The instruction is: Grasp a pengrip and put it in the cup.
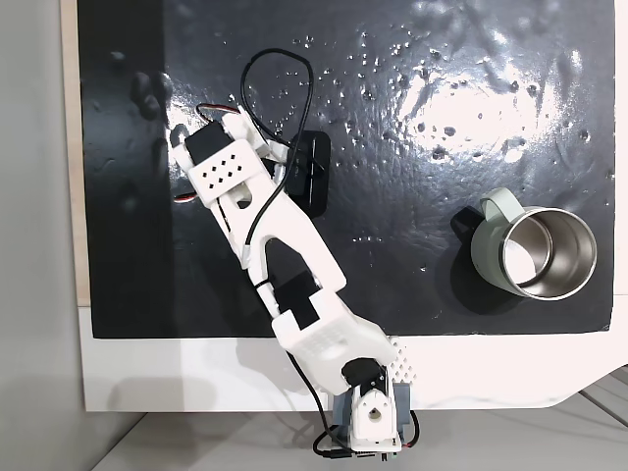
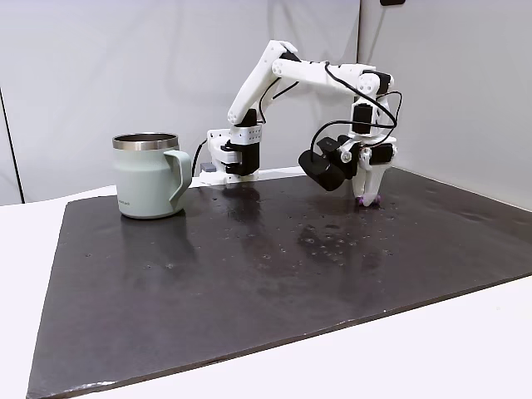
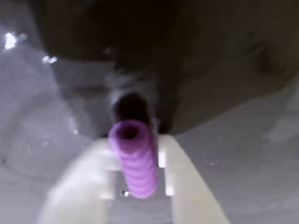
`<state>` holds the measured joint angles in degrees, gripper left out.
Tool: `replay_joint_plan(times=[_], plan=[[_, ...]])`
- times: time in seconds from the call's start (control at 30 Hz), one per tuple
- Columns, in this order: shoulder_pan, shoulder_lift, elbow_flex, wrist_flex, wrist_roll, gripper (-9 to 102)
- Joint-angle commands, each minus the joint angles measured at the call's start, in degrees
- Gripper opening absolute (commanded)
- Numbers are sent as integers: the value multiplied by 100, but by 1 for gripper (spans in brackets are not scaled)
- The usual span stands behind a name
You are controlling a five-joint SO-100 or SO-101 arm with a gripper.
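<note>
Pengrip point(image 3: 134, 158), the small purple ribbed tube, sits between the two pale fingers point(image 3: 183, 179) of the claw point(image 3: 135, 175) in the wrist view, its open end turned toward the camera and its ribbed side not yet touching the fingers on both sides, so the claw is still closing on it. In a fixed view from the side, a bit of purple point(image 2: 366, 200) shows at the fingertips right at the surface of the black mat point(image 2: 249, 274), near the mat's far right edge; whether the tube is lifted clear of the mat or resting on it cannot be told. The white arm point(image 2: 320, 76) arches over from its base at the mat's far edge and points the claw point(image 2: 366, 198) straight down. The cup point(image 2: 148, 175), sage green with a steel rim, stands upright well apart from the claw, near the far left corner of the mat in that view, handle turned toward the arm. From above, the cup point(image 1: 535, 253) shows its shiny inside.
</note>
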<state>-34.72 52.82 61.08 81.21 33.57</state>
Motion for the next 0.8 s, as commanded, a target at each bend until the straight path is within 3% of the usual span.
replay_joint_plan(times=[0.0,0.2,0.5,0.77], plan=[[-70,79,-352,149,-88,0],[0,448,-369,325,-149,0],[-62,2452,-272,817,-1063,0],[492,3190,-826,1468,-1767,0]])
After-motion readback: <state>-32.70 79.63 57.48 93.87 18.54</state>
